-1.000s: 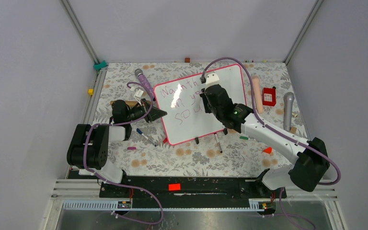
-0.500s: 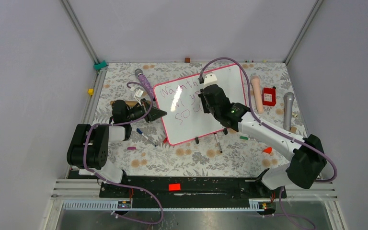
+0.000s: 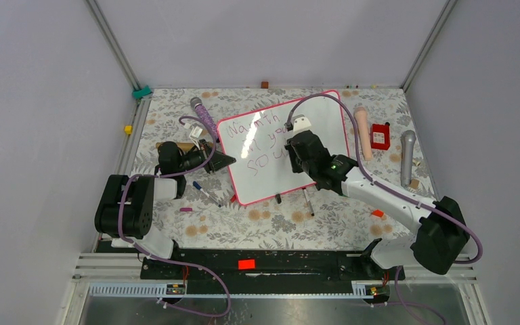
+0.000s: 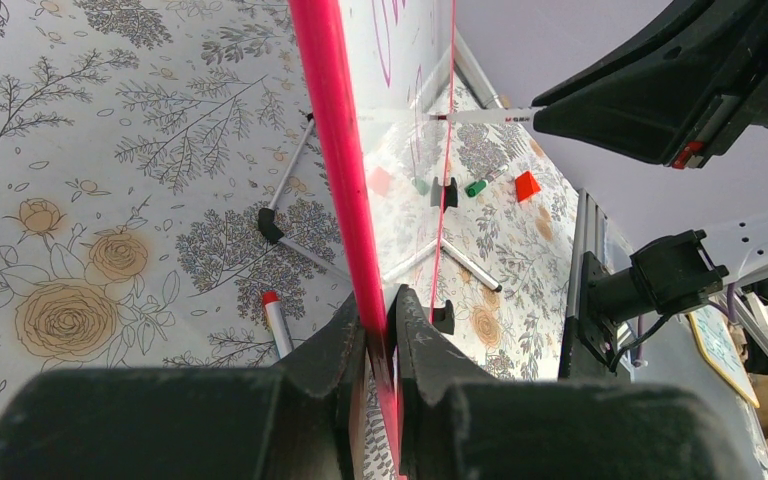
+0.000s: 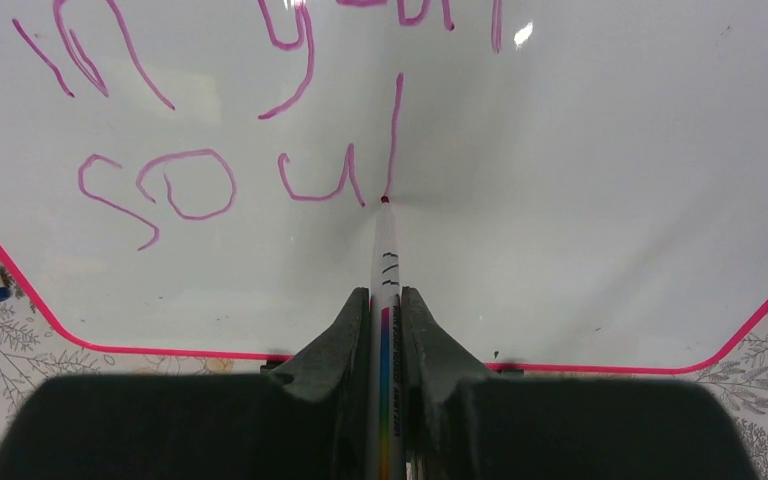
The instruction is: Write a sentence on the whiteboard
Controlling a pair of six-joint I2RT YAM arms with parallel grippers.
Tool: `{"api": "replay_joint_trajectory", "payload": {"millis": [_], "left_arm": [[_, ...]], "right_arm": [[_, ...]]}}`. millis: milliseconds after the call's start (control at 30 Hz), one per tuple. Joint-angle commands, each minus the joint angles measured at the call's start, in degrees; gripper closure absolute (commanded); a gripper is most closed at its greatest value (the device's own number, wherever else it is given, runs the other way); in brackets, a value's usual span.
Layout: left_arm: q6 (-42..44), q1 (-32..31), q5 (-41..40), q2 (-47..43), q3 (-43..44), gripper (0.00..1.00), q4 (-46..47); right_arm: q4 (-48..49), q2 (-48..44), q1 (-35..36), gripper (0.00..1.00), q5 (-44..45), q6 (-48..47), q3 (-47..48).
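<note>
The whiteboard (image 3: pixel 264 181) stands tilted on the floral table, white with a pink frame. My left gripper (image 4: pixel 380 322) is shut on its pink left edge (image 4: pixel 332 130). The sentence (image 3: pixel 258 141) in purple-pink letters fills three lines, the lowest reading "soul" (image 5: pixel 190 185). My right gripper (image 5: pixel 385 297) is shut on a white marker (image 5: pixel 386 255) with a rainbow stripe. The marker's tip (image 5: pixel 384 200) touches the board at the foot of the final "l" stroke. In the top view the right gripper (image 3: pixel 292 151) hovers over the board's middle, hiding the line ends.
A blue-capped marker (image 3: pixel 205 192) lies by the board's left corner and a pen (image 3: pixel 308 202) at its near edge. A purple microphone (image 3: pixel 203 112) lies at the back left. A pink cylinder (image 3: pixel 362 130), red box (image 3: pixel 380 136) and grey microphone (image 3: pixel 407 157) lie right.
My right gripper has moved down the board toward its near edge with the marker, drawing the long "l" stroke. The left gripper and the board have stayed put.
</note>
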Motion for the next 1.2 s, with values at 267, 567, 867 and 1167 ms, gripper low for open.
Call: {"api": "replay_joint_trajectory", "payload": {"millis": [267, 567, 867, 1167], "left_arm": [[5.9, 0.9, -2.8, 1.6, -0.6, 1.00, 1.4], [5.8, 0.9, -2.7, 1.8, -0.5, 1.00, 1.3], [5.8, 0.9, -2.7, 1.8, -0.4, 1.00, 1.3], [5.7, 0.9, -2.6, 1.8, -0.4, 1.00, 1.3]], "right_arm": [[-2.0, -4.0, -0.4, 1.00, -3.0, 2.2, -1.7], [-2.0, -8.7, -0.5, 1.00, 1.4, 0.0, -2.8], [-1.0, -2.4, -0.5, 1.00, 4.8, -0.5, 0.4], [1.5, -1.3, -0.4, 1.00, 1.1, 0.3, 0.6]]}}
